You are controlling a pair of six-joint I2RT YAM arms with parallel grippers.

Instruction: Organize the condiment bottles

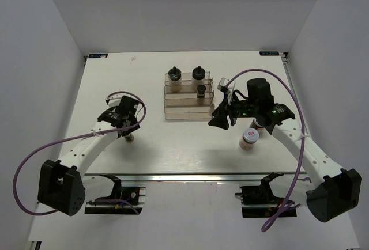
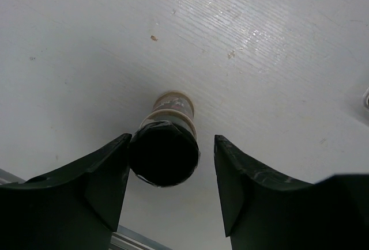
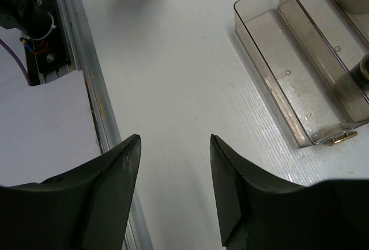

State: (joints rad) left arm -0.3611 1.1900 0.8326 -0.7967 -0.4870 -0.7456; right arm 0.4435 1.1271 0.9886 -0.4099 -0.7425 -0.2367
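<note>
- The top camera sits high above and behind me, facing down and taking in the whole tabletop (image 1: 115,77) from afar.
- My left wrist camera looks steeply down between my jaws, very near a black-capped bottle (image 2: 164,153) which the top view also shows.
- My right wrist camera looks past my jaws, down on the tabletop from well above. It shares the clear rack (image 3: 288,83) with the top view.

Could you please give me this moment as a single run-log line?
left tool: open, straddling black-capped bottle on table | right tool: open, empty, near rack | rack: holds three bottles
</note>
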